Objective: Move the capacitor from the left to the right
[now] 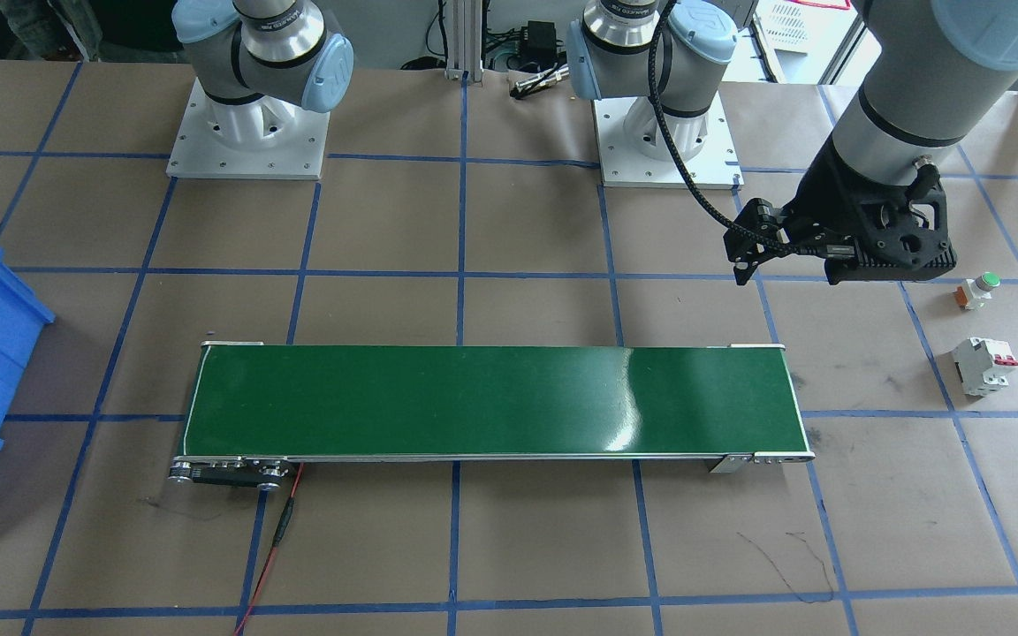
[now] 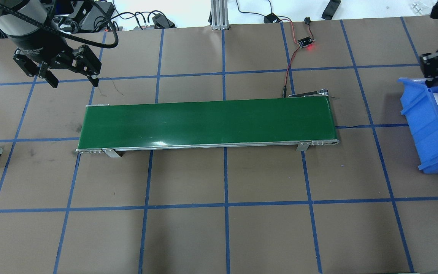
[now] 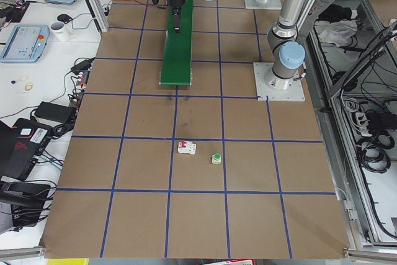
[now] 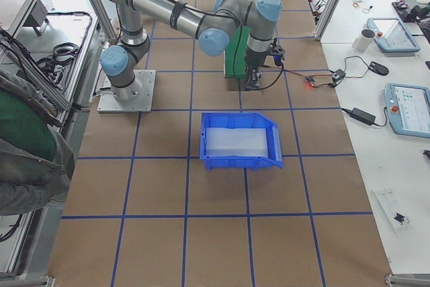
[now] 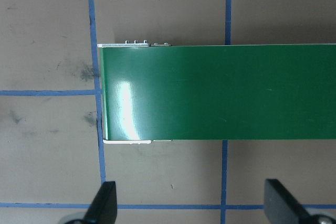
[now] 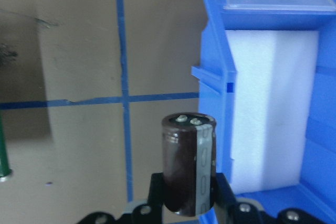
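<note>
By blue bin [image 6: 211, 40] edge | right jaws grasp capacitor [image 6: 181, 166], long axis outward, terminals [image 6: 188, 120] foremost | left jaws spread

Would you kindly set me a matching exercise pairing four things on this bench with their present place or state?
Things:
1. dark cylindrical capacitor with a grey stripe
2. white boxy circuit breaker with red switches
3. blue plastic bin
4. left gripper

States:
A. lined with white foam
B. open, above the brown table near the green conveyor belt's end
C. clamped in the right gripper
D. resting on the table near a green-capped push button

Pairs: 1-C, 2-D, 3-A, 4-B.
</note>
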